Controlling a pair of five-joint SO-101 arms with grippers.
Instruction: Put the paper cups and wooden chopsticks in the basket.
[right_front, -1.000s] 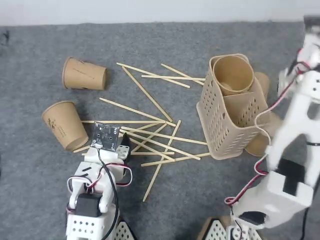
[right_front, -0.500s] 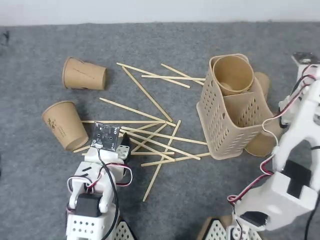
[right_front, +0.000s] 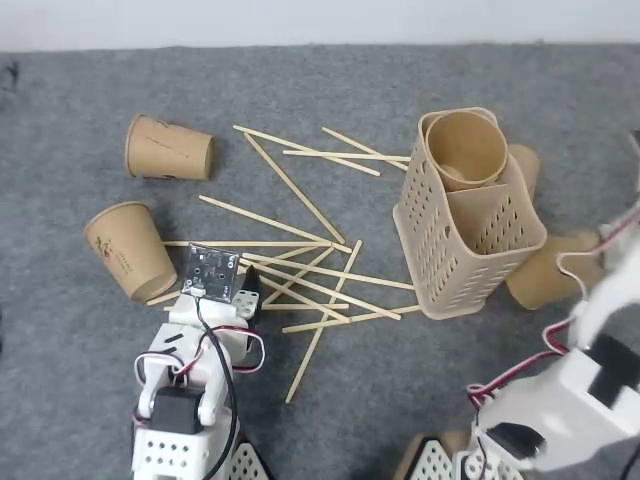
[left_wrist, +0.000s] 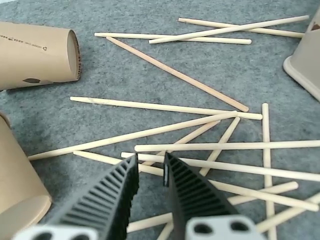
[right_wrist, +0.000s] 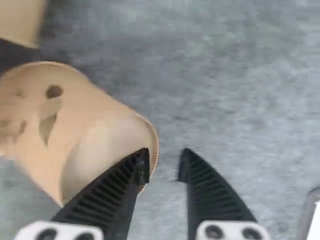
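Note:
The tan perforated basket (right_front: 470, 235) stands tilted at the right with one paper cup (right_front: 465, 150) inside it. Two paper cups (right_front: 168, 148) (right_front: 128, 250) lie on their sides at the left. Two more lie behind the basket (right_front: 525, 165) (right_front: 550, 278). Wooden chopsticks (right_front: 300, 265) are scattered across the middle. My left gripper (left_wrist: 150, 165) hovers low over crossed chopsticks (left_wrist: 200, 146), slightly open and empty. My right gripper (right_wrist: 164, 157) is slightly open and empty, one fingertip (right_wrist: 140, 162) right beside the rim of a lying cup (right_wrist: 75, 135).
Grey carpet (right_front: 330, 80) covers the table. The left arm's base (right_front: 190, 400) sits at the near left, the right arm's white body (right_front: 570, 400) at the near right. Bare carpet lies along the far edge and right of the lying cup (right_wrist: 240, 75).
The right arm has swung rightward toward the high view's edge, uncovering the cup lying beside the basket. That cup has shifted slightly rightward; the left arm, other cups, chopsticks and basket have not moved.

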